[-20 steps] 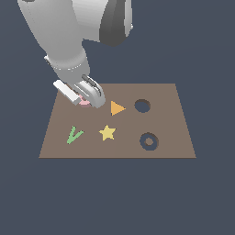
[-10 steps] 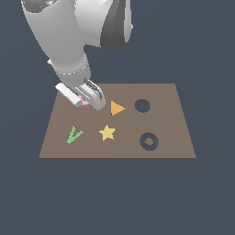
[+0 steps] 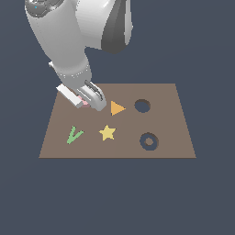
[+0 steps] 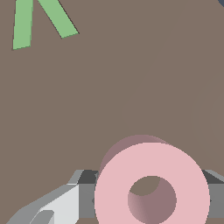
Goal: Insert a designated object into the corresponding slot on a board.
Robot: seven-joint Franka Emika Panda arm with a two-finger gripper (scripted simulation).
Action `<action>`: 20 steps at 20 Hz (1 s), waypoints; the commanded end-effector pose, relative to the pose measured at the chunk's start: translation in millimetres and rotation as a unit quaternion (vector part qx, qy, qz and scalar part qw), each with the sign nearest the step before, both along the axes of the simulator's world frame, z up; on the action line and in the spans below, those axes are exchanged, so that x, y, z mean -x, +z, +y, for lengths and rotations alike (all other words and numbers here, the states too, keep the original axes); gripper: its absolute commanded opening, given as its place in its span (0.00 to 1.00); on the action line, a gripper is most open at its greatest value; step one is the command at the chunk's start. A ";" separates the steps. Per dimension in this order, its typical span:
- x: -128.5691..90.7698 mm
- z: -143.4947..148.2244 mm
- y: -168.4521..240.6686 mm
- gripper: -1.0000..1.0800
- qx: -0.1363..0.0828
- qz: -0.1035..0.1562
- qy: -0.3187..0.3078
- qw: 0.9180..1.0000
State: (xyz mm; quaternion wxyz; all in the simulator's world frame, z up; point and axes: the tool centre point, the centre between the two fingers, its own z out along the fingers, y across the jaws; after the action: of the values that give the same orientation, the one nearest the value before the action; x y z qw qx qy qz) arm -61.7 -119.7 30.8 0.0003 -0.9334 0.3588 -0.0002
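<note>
Gripper clenched on pink ring, over board; ring slot well apart.

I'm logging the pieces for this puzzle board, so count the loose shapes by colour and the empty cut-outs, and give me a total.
Pink ring: 1
Orange triangle: 1
Yellow star: 1
Green V shape: 1
Empty dark cut-outs: 2, a plain round hole and a ring-shaped slot
Total: 4 shapes and 2 cut-outs, 6 in all.
</note>
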 end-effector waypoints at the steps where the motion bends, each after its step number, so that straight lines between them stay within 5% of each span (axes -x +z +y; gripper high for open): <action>1: 0.3 -0.7 -1.0 0.00 0.000 0.000 0.000 1.000; 20: -21.2 -10.0 0.8 0.00 0.000 0.000 0.083 0.997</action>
State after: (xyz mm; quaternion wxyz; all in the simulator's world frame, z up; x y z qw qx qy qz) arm -44.6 -128.0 31.2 0.0002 -0.9557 0.2944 -0.0002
